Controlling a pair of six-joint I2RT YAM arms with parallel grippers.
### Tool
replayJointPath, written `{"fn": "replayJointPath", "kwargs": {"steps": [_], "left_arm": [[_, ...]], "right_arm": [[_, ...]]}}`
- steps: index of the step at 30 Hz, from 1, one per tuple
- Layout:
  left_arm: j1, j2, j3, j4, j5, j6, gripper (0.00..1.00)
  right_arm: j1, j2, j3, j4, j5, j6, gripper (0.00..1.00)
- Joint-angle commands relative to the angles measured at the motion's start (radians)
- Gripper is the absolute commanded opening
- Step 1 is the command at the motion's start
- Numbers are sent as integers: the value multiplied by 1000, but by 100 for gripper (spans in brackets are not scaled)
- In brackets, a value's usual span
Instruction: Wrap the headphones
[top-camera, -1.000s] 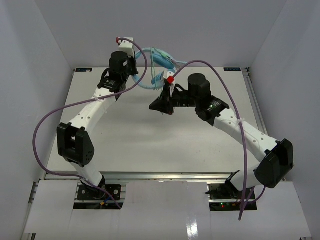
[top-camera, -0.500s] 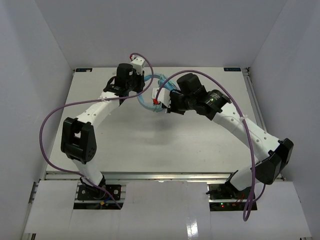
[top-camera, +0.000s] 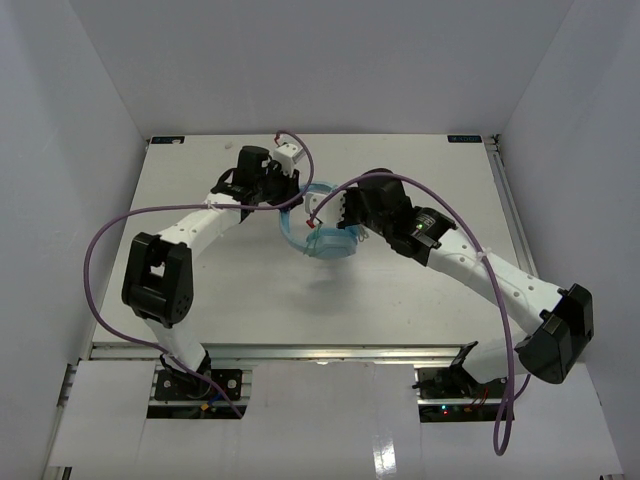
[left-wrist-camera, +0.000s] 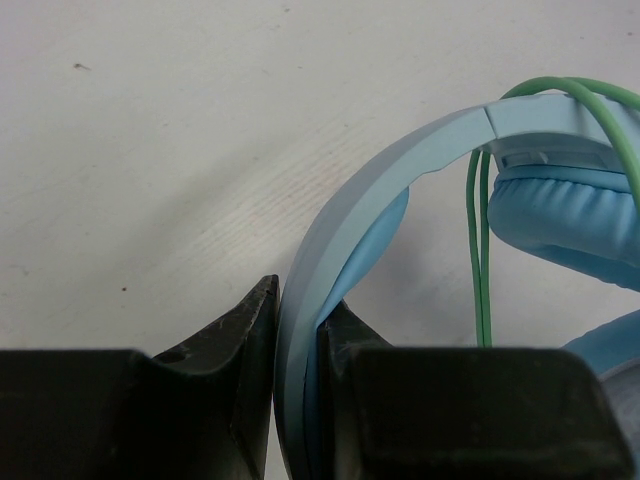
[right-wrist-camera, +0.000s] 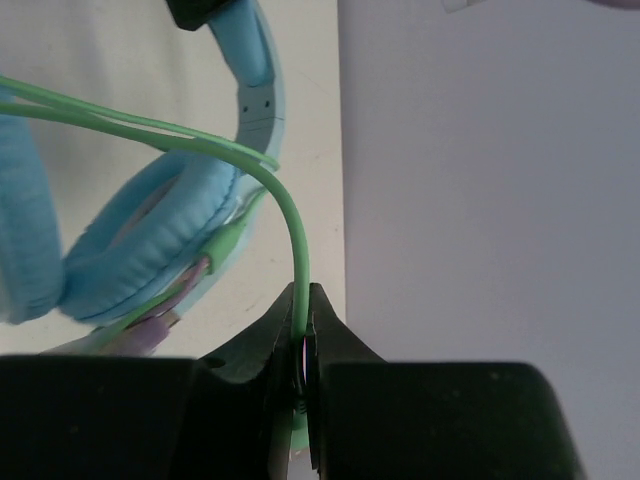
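Headphones (top-camera: 322, 238): far-centre of the table (top-camera: 220, 280), between both arms.
Left gripper (left-wrist-camera: 297, 325): clamped on the headband (left-wrist-camera: 400, 165).
Right gripper (right-wrist-camera: 303, 330): pinching the cable (right-wrist-camera: 287, 205).
Progress: cable loops cross the headband; wrapping looks unfinished.

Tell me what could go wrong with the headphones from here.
The right gripper pinches the thin cable between its fingers, so the cable may slip out under tension. The left gripper holds the headphones by the headband alone; a hard cable pull could twist them loose.
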Motion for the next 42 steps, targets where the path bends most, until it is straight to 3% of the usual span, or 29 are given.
{"fn": "replayJointPath", "kwargs": {"steps": [1, 11, 24, 26, 31, 42], "left_arm": [[-5, -68, -10, 40, 223, -9, 0], [-5, -134, -19, 43, 368, 4, 0], [-5, -193, -29, 43, 377, -9, 0], [-5, -190, -29, 39, 376, -15, 0], [-5, -172, -26, 39, 396, -31, 0], [1, -140, -7, 0, 388, -19, 0]], "right_arm": [[1, -25, -57, 239, 110, -150, 8], [-49, 31, -66, 307, 55, -177, 8], [-186, 71, -29, 227, -183, 36, 9], [-198, 82, -18, 204, -217, 65, 12], [-206, 95, -19, 193, -279, 99, 36], [-242, 114, -8, 180, -312, 123, 57]]}}
